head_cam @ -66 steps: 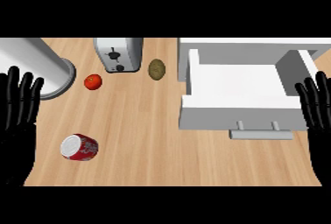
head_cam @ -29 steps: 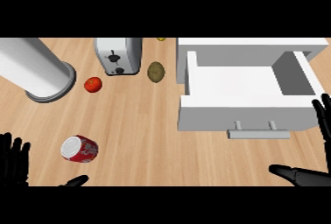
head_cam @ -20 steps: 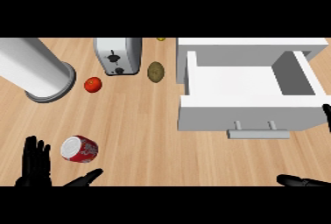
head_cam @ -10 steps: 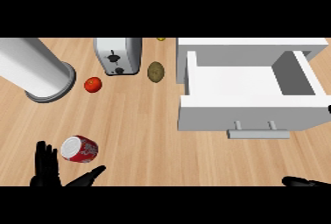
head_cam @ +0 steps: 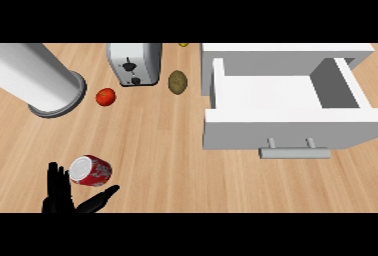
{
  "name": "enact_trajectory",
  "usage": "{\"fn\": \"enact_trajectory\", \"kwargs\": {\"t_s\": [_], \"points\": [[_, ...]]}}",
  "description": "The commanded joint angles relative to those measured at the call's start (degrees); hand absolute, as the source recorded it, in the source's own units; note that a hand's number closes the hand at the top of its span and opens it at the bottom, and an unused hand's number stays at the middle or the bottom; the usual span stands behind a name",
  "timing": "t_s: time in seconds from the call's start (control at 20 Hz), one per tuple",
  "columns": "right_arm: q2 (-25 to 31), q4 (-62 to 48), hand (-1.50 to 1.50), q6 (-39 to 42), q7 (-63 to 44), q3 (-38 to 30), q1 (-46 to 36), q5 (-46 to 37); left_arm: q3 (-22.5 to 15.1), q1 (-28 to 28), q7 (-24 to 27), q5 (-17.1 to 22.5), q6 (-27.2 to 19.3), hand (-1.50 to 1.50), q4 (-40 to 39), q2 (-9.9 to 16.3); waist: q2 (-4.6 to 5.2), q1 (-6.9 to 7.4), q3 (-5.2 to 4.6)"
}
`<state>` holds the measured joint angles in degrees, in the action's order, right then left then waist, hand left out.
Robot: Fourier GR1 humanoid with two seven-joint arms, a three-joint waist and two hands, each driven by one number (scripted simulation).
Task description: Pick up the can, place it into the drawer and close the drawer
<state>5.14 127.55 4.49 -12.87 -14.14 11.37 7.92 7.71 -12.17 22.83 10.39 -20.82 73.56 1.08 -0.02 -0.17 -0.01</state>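
Note:
A red can [head_cam: 91, 170] with a white top stands upright on the wooden counter at the lower left. My left hand [head_cam: 65, 197] is just below and left of it, open, its fingers straight up beside the can's white top and its thumb spread out under the can. The white drawer [head_cam: 284, 106] stands pulled open at the right, its inside bare, its grey handle [head_cam: 295, 151] facing me. My right hand does not show.
A large grey cylinder [head_cam: 38, 81] stands at the upper left. A silver toaster [head_cam: 134, 62] sits at the top, with a red tomato [head_cam: 106, 96] to its lower left and a brown potato [head_cam: 178, 82] to its right.
My left hand has moved right from the lower left corner to the can, fingers staying straight. My right hand has slid out of the lower right corner.

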Motion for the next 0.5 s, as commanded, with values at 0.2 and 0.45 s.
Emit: {"fn": "enact_trajectory", "kwargs": {"t_s": [0.2, 0.45], "points": [[1.1, 0.2, -1.5, 1.7, -0.8, -3.5, -0.7, 1.8, 6.0, 2.7, 5.6, 4.5, 5.2, -1.5, -10.2, 2.7, -0.01, 0.03, 0.0], [-1.5, -0.9, -1.5, 1.1, -1.0, -1.1, -2.3, -0.6, 3.8, 6.2, 5.8, 2.4, 1.9, -1.5, -11.8, 0.7, 0.0, 0.12, 0.01]]}}
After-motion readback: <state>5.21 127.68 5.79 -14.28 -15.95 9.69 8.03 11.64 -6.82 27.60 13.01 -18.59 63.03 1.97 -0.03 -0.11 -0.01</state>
